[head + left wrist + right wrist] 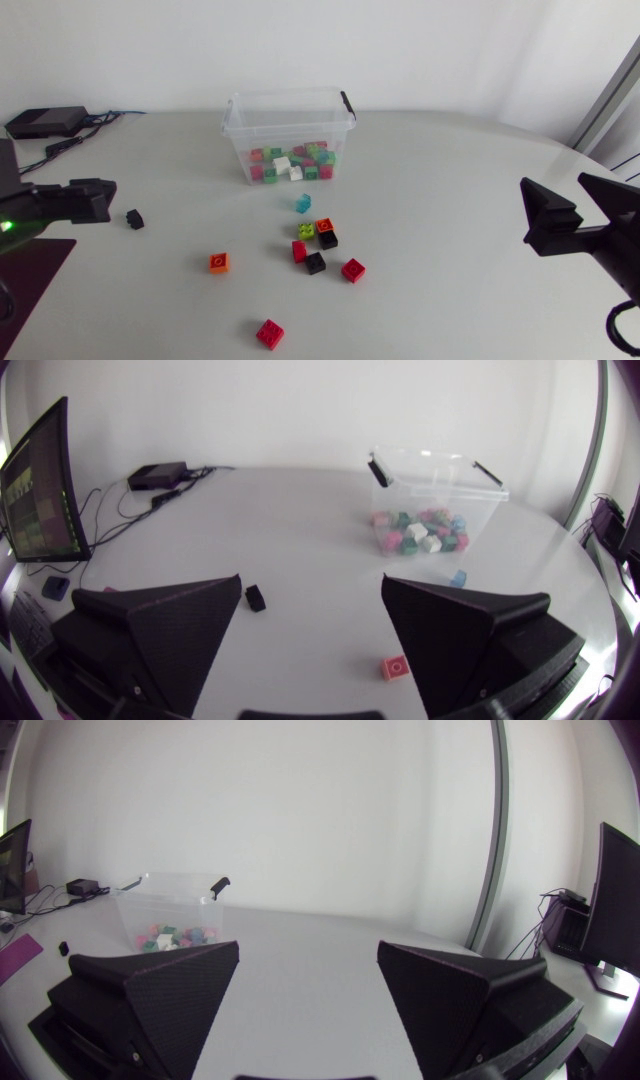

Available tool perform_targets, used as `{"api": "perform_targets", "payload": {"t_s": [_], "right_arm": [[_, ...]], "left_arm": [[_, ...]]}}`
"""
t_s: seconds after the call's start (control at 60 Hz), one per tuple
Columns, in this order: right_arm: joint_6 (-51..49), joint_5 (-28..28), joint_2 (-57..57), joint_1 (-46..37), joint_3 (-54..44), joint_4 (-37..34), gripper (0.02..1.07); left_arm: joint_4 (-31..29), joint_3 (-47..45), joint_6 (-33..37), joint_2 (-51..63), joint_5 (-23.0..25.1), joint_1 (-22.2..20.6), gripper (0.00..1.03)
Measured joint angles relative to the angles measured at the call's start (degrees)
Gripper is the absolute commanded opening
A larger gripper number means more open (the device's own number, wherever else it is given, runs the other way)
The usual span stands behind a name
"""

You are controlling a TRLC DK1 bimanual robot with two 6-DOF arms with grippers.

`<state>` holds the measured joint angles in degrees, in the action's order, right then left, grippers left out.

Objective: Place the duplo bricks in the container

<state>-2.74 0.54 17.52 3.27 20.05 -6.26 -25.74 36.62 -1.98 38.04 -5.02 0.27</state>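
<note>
Left pincer (312, 585): fingers are standing wide apart, holding nothing, hanging over the counter (450, 190).
Right pincer (308, 948): fingers are also standing apart, gripping nothing.
Black brick (255, 598): is lying just ahead of the left pincer.
Orange brick (219, 262): is sitting alone, apart from the cluster.
Cluster of bricks (328, 239): is lying in front of the container, a teal brick (304, 203) nearest it.
Red brick (269, 332): is lying alone, farthest from the container.
Container (285, 96): is standing open, holding many bricks.

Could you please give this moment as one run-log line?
left gripper: open, empty | right gripper: open, empty | container: part-filled with bricks | loose bricks: several on table | stage: none grasped
</note>
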Motion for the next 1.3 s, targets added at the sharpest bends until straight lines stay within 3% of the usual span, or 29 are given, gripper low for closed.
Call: {"api": "perform_targets", "payload": {"t_s": [0.133,0.283,0.367,0.517,0.9,1.033,1.3], "right_arm": [[0.02,1.88,1.60,2.08,1.51,-1.01,1.02],[0.07,4.35,2.69,5.55,3.34,-3.30,1.02],[0.46,6.45,3.61,7.96,4.63,-4.28,1.02],[2.62,7.89,6.56,11.39,7.34,-6.78,1.02],[10.75,8.33,18.38,14.99,14.40,-17.53,1.02],[11.58,8.26,24.13,18.69,17.31,-22.34,1.02],[9.60,5.14,29.31,21.03,18.03,-23.56,1.02]], "left_arm": [[-4.68,5.79,-0.31,10.43,0.00,2.49,0.96],[-14.69,14.75,-1.38,23.87,0.09,5.81,0.93],[-18.34,19.06,-2.64,30.75,2.82,9.01,0.93],[-19.06,22.16,-4.55,39.01,4.42,12.33,0.93],[-19.47,34.80,-10.32,60.30,4.17,12.20,0.91],[-19.82,38.40,-12.24,66.10,1.84,11.67,0.85],[-19.85,44.19,-15.04,73.31,0.04,11.56,0.67]]}}
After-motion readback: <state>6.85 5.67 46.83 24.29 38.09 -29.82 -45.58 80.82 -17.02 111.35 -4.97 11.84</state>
